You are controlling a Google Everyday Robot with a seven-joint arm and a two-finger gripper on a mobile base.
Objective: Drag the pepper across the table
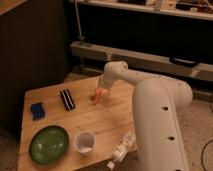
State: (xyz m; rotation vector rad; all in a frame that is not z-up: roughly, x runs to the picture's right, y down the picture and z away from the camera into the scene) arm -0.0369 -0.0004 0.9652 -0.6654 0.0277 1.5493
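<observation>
Pepper: the small slim orange-red tapered pepper (96, 97) is lying on the far half of the table, close to the middle of the back edge, and it is slanting a little.
Gripper: the white gripper (99, 91) is sitting right over the pepper's far end.
Grip: cannot tell from here whether it is clamped on the pepper or not.
Arm: the bulky, rounded white robot arm (155, 115) is reaching in from the right and covering that side of the tabletop.
Table: the rectangular light wooden tabletop with plank grain (107, 117) is carrying everything below.
Block: a black oblong block with pale stripes (67, 99) is lying left of the pepper, apart from it.
Pad: a small blue square pad (37, 111) is sitting further left, near the table's left edge.
Plate: a round green plate (48, 144) is occupying the near-left corner.
Cup: a pale translucent cup (84, 142) is standing upright just beside the plate.
Bottle: a clear plastic bottle (121, 148) is lying on its side at the near edge, next to the arm.
</observation>
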